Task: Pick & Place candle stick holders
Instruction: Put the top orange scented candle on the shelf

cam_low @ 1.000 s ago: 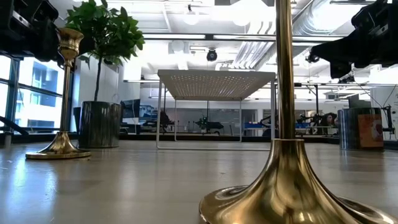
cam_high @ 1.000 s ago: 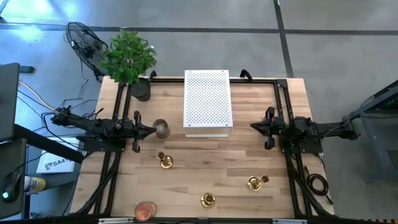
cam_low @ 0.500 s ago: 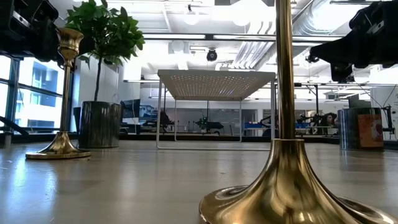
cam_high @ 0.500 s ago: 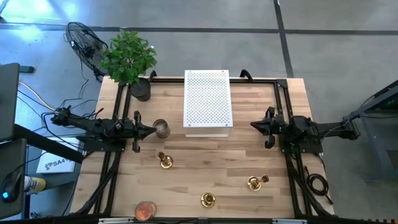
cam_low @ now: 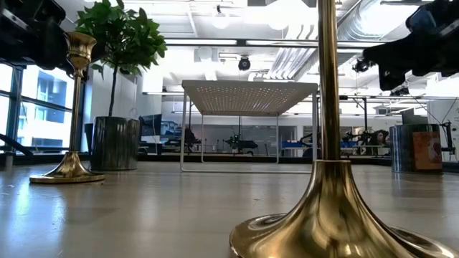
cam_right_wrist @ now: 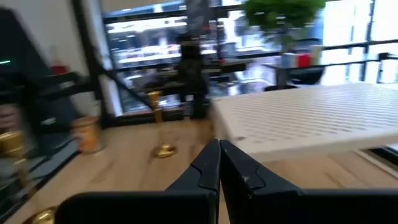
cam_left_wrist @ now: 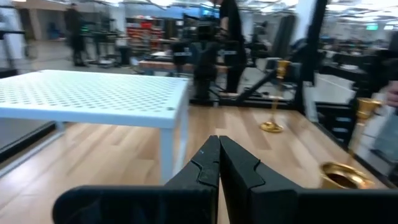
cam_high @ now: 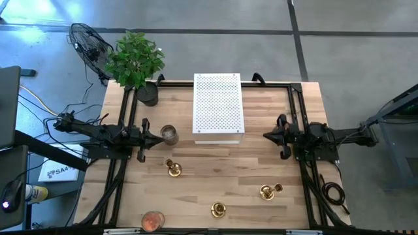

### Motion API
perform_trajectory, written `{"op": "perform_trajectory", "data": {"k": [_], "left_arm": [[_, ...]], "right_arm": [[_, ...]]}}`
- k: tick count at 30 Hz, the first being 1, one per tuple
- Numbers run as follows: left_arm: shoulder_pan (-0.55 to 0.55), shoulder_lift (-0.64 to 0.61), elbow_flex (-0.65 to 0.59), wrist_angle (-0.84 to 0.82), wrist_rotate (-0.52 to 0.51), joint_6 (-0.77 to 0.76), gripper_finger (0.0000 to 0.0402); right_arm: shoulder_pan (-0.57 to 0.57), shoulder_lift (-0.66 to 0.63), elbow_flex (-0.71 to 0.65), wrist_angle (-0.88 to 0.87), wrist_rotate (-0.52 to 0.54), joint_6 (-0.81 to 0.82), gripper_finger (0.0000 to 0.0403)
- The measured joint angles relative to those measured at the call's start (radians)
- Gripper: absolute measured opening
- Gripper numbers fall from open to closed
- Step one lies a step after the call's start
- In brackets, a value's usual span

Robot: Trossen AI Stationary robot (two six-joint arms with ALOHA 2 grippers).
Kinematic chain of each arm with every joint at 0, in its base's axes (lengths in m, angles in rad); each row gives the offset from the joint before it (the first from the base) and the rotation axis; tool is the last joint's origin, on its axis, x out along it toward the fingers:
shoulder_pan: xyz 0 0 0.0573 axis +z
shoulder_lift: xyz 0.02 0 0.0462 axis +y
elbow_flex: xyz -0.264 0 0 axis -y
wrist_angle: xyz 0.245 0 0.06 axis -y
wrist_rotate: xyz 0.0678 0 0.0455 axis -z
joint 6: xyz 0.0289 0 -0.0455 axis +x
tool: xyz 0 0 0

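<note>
High view: we see three upright candle stick holders (cam_high: pixel 174 169) nearer the table's front than both arms. Left gripper (cam_high: pixel 159 136) is closest, w/ fingers pinched shut & empty; right gripper (cam_high: pixel 268 134) likewise.

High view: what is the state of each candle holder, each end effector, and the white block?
Gold-brass candlestick holder near the left arm: upright, free.
Gold-brass candlestick holder at the front edge: upright, free.
Gold-brass candlestick holder near the right arm: upright, free.
Left end effector: shut, empty.
Right end effector: shut, empty.
White perforated block: standing, nothing on top.
</note>
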Motion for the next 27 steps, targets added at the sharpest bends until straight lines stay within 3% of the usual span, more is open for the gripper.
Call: {"op": "perform_trajectory", "data": {"k": [6, 10, 16, 22, 27], "left_arm": [[0.000, 0.000, 0.000, 0.000, -0.034, 0.001, 0.0001], [0.000, 0.000, 0.001, 0.000, -0.082, 0.002, 0.0017], [0.000, 0.000, 0.032, -0.008, -0.129, -0.026, 0.0104], [0.000, 0.000, 0.048, -0.002, -0.281, -0.067, 0.0206], [0.000, 0.000, 0.048, 0.007, -0.383, -0.079, 0.0247]], "right_arm": [[0.000, 0.000, 0.000, 0.006, 0.004, 0.100, 0.0013], [0.000, 0.000, 0.000, 0.006, 0.009, 0.122, 0.0047], [-0.001, 0.000, 0.000, 0.006, 0.082, 0.127, 0.0128], [0.000, 0.000, 0.000, 0.007, 0.148, 0.110, 0.0197], [0.000, 0.000, 0.000, 0.011, 0.169, 0.062, 0.0231]]}}
